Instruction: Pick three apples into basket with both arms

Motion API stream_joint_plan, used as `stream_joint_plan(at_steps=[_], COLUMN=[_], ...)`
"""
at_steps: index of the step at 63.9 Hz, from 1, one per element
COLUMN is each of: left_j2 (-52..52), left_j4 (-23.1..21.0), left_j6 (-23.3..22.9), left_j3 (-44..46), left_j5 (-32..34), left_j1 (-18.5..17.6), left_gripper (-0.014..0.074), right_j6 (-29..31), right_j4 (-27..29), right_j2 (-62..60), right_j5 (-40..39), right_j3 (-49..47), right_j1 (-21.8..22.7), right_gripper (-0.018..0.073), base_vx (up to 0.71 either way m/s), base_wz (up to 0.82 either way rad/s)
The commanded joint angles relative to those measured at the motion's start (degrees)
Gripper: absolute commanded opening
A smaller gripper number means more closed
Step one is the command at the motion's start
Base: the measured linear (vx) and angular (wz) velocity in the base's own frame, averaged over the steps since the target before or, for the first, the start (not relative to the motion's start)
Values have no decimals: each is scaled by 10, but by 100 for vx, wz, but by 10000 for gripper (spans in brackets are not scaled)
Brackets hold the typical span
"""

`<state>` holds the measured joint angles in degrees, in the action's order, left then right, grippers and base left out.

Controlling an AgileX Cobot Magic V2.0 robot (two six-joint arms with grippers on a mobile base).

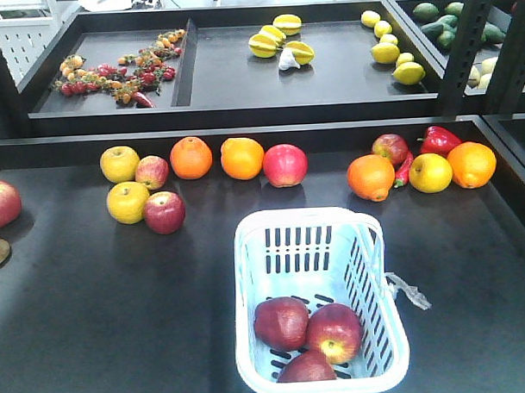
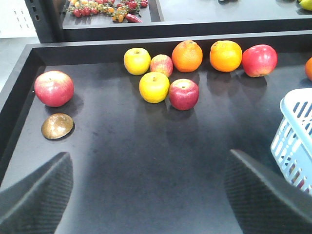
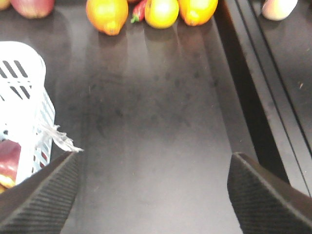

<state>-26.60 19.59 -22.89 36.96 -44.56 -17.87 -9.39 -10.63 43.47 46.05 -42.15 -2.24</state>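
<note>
Three dark red apples lie in the pale blue basket (image 1: pixel 248 275): one at the left (image 1: pixel 281 322), one with a yellowish blush at the right (image 1: pixel 335 331), one at the front (image 1: pixel 306 368). The basket's corner shows in the left wrist view (image 2: pixel 292 141) and its side in the right wrist view (image 3: pixel 22 83), with an apple (image 3: pixel 9 163) behind the slots. My left gripper (image 2: pixel 148 195) is open and empty above bare shelf, left of the basket. My right gripper (image 3: pixel 153 192) is open and empty, right of the basket. Neither arm shows in the front view.
Loose fruit lines the shelf's back: yellow apples (image 1: pixel 120 163), red apples (image 1: pixel 164 212), oranges (image 1: pixel 191 158), a red pepper (image 1: pixel 439 139). A red apple (image 2: pixel 53 88) and a brown shell-like object (image 2: pixel 57 126) lie far left. A raised black rim (image 3: pixel 258 92) bounds the right side.
</note>
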Motion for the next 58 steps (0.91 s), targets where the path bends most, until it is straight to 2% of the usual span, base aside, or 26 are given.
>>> stream_joint_plan(at_steps=[1, 58], left_j2=[-4, -4], left_j4=[8, 8], left_j6=[-7, -7], left_j3=[14, 14], left_j5=[32, 32], left_j1=[1, 1], left_gripper=[593, 593], right_j6=[5, 6], right_j4=[-13, -14], right_j2=[-5, -5], right_j5=[-29, -31], right_j3=[-13, -13], right_j1=[5, 5], right_gripper=[589, 589], base_vx=[0, 0], base_wz=[0, 0])
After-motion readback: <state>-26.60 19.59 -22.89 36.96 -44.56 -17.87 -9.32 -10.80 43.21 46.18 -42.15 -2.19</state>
